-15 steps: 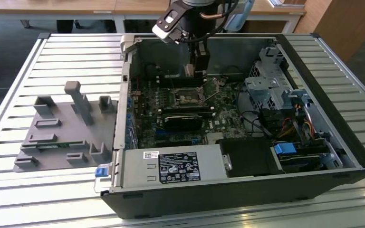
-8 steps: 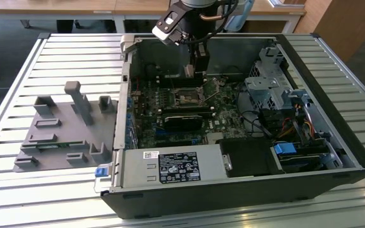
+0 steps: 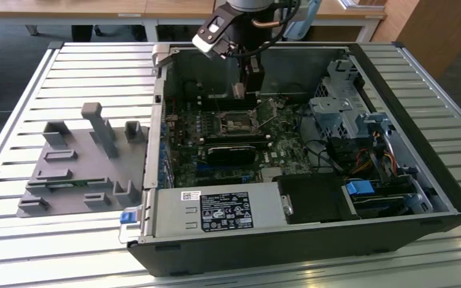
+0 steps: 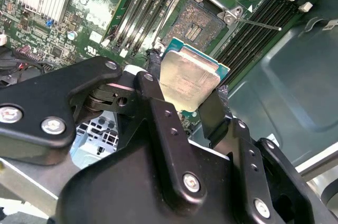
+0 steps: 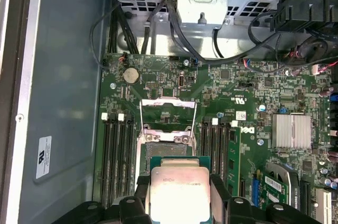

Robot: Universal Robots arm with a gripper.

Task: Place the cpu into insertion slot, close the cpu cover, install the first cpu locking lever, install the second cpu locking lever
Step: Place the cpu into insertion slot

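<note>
- table [image 3: 422, 72]: slatted metal top, carried everything below.
- case [image 3: 295, 246]: black computer tower laid on its side, open upward, on the exterior view's right of the table.
- fixture [image 3: 70, 174]: grey moulded block with posts and pockets, on the exterior view's left of the case.
- motherboard [image 5: 248, 108]: green, flat on the case floor; memory slots ran along both sides of the socket.
- power supply [image 3: 214, 210]: silver box with a label, at the near wall of the case.
- arm [image 3: 251, 12]: reached down from the far side into the case.
- gripper [image 4: 186, 87]: black, clenched on the cpu, one finger [image 4: 153, 71] pressed to each of two opposite edges.
- cover [image 5: 168, 113]: silvery frame, stood open at one edge of the slot.
- slot [image 4: 198, 20]: square socket, dark centre bare and unfilled.
- cpu [image 5: 176, 189]: pale metal face toward the cameras in both wrist views, held above the board just beside the slot, not seated.
- lever [image 4: 259, 24]: thin wire rod, unlatched, angled out from the slot.
</note>
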